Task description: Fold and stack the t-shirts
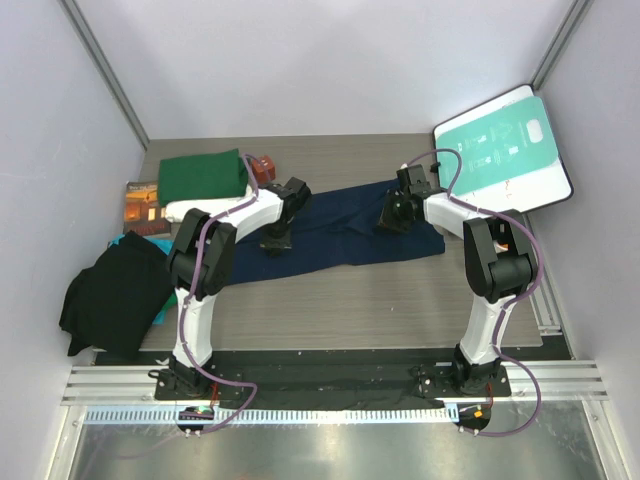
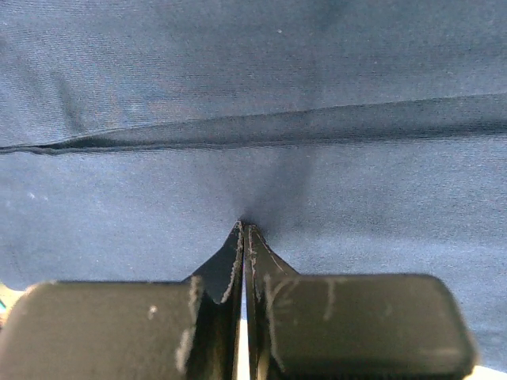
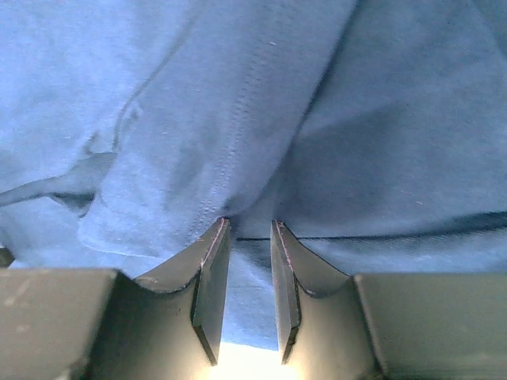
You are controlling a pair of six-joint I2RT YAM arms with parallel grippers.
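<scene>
Navy t-shirt (image 1: 340,235) spread mid-surface, part-folded lengthwise. Left gripper (image 2: 244,229) fingers pinched tight on its cloth; right gripper (image 3: 249,229) fingers narrow, cloth bunched at the tips, hold uncertain. Folding step underway. Next likely: right gripper re-grips. Green t-shirt (image 1: 203,175) folded, far-left corner.

A: Can you read any text on the things here?

B: No — the teal-and-white board (image 1: 503,148) carries white symbols and small print, but too small to read.

A: And the brown-orange book (image 1: 141,203)?

B: Its cover shows light marks only — nothing readable.
</scene>
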